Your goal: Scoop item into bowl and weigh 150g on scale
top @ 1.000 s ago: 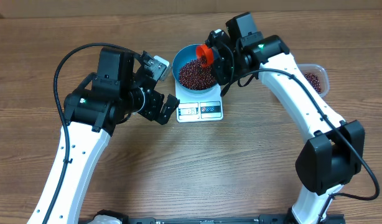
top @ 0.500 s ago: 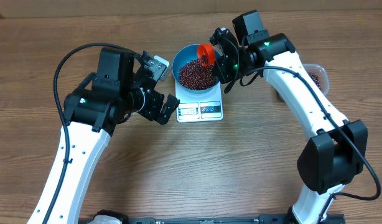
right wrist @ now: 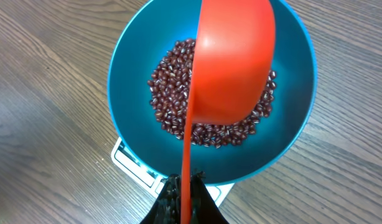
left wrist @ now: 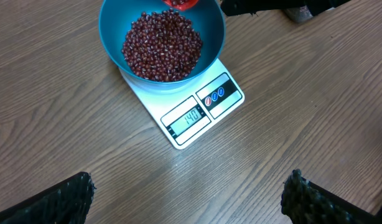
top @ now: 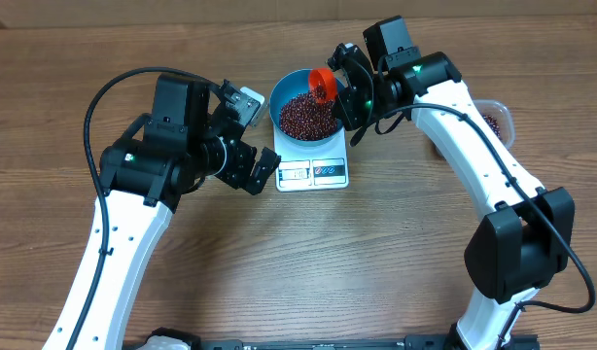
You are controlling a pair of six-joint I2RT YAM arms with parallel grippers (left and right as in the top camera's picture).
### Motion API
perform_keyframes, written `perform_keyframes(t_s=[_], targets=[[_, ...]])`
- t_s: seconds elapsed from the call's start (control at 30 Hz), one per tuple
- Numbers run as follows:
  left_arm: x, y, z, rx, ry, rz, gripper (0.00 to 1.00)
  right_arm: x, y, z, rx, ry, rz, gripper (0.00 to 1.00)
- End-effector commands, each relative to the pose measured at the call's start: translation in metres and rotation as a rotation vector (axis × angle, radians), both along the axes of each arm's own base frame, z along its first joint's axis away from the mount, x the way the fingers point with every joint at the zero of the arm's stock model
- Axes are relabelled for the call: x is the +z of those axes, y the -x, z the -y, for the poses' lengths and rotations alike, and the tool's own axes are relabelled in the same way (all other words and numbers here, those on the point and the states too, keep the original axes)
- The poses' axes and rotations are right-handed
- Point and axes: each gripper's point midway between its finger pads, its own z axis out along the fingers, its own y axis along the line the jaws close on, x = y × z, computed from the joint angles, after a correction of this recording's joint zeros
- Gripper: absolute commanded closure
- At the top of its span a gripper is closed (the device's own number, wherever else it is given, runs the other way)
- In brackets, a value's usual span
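Observation:
The blue bowl (top: 277,100) stands on the white scale (top: 313,173) and holds a heap of dark red-brown beans (top: 303,117). In the left wrist view the scale (left wrist: 225,99) shows 140 below the bowl (left wrist: 113,37) and the beans (left wrist: 163,46). My right gripper (top: 345,92) is shut on the handle of a red-orange scoop (top: 323,83). That scoop (right wrist: 231,62) is turned on its side above the beans (right wrist: 172,106), with the right gripper (right wrist: 186,193) at the bowl's (right wrist: 132,74) right rim. My left gripper (top: 255,138) stands open and holds nothing, just left of the scale.
A clear plastic tub (top: 495,115) with more beans sits at the right edge, partly behind the right arm. Bare wooden table (left wrist: 290,112) surrounds the scale. The left gripper's (left wrist: 188,199) fingers hang over bare wood.
The right arm shifted slightly back and right with the scoop a second ago and has held still since. The left arm has not moved.

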Motion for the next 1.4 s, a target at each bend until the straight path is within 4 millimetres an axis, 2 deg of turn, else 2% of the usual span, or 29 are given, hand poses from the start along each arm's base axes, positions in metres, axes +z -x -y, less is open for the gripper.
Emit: perform_keyframes(t_s=[0.0, 0.33, 1.37], targets=[[0.004, -0.0026, 0.0012, -0.014, 0.002, 0.015, 0.0, 0.0116, -0.011, 0.0032, -0.014, 0.03, 0.06, 0.96], [0.004, -0.0025, 0.0013, -0.014, 0.002, 0.015, 0.01, 0.0049, -0.0141, 0.0069, -0.037, 0.301, 0.18, 0.96], [0.004, -0.0025, 0.0013, -0.014, 0.002, 0.014, 0.01, 0.0048, -0.0114, 0.0014, -0.024, 0.287, 0.176, 0.96]])
